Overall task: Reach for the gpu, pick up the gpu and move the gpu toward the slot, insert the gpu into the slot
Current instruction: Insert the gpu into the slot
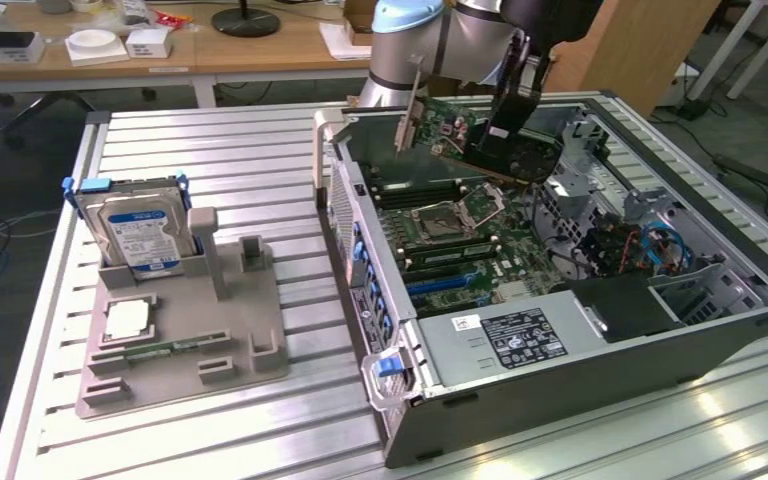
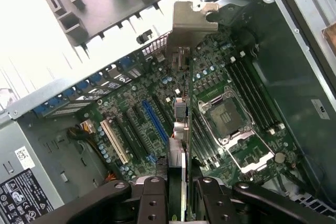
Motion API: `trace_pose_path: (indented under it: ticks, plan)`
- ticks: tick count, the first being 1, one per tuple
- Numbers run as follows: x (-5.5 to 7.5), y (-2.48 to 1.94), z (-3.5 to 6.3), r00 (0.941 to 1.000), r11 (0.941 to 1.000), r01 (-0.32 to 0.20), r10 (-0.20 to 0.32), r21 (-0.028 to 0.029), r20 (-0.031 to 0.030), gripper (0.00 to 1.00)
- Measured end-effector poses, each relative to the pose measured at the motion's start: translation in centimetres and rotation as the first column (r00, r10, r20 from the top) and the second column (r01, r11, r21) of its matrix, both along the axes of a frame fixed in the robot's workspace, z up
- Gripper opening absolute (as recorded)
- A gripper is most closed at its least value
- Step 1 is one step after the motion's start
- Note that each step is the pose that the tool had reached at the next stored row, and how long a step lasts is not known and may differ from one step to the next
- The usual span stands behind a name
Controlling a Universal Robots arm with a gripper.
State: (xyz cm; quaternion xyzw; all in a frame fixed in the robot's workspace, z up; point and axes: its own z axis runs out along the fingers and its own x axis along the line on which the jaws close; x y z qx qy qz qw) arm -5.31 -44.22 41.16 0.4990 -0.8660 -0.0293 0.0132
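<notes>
My gripper point(image 1: 488, 138) is shut on the gpu point(image 1: 444, 122), a thin green-and-dark circuit card with a silvery bracket point(image 1: 411, 100) at its end. The card hangs tilted in the air above the far part of the open computer case, over the green motherboard point(image 1: 491, 250). In the wrist view the gpu point(image 2: 181, 124) stands edge-on between the black fingers point(image 2: 153, 199), bracket point(image 2: 191, 19) farthest from the camera. The slot point(image 2: 155, 121), a long blue strip, lies on the board just beside the card's edge and below it. In the exterior view the slot point(image 1: 444, 285) sits near the power supply.
The square silver processor socket point(image 1: 438, 222) and dark memory strips point(image 2: 249, 90) lie on the board. A grey power supply point(image 1: 518, 335) fills the case's near end. On the exterior view's left, a grey fixture point(image 1: 184, 330) holds a blue-labelled hard drive point(image 1: 137, 225).
</notes>
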Motion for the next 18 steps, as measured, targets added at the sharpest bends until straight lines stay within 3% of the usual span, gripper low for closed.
trace_pose_path:
  ticks: [9, 18]
  plan:
    - [0.00, 0.00, 0.00, 0.9964, 0.9964, -0.085, 0.085, 0.0000, 0.0000, 0.26]
    - [0.00, 0.00, 0.00, 0.9863, 0.9863, -0.165, 0.165, 0.0002, 0.0000, 0.26]
